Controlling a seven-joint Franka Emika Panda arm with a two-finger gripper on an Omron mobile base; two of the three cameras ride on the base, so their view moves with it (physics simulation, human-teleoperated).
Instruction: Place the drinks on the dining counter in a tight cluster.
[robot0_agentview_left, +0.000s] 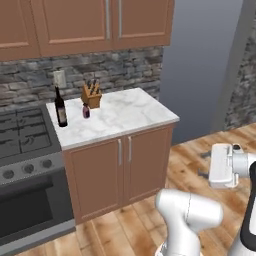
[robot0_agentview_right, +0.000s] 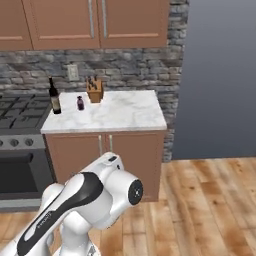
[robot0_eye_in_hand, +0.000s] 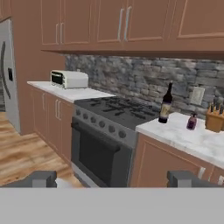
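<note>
the small marble counter (robot0_agentview_left: 130, 112) beside the stove (robot0_agentview_left: 22, 135) carries the wine bottle (robot0_agentview_left: 60, 108) at its left edge, the knife block (robot0_agentview_left: 92, 95) near the back edge, the tiny purple bottle (robot0_agentview_left: 86, 111) between them. the gripper (robot0_eye_in_hand: 111, 178) hangs spread wide, grasping nothing, well apart from them.

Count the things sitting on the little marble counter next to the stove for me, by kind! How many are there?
Bottles: 2, a tall dark wine bottle and a tiny purple bottle
Knife blocks: 1, the wooden knife block
Total: 3 things on the small marble counter
</note>
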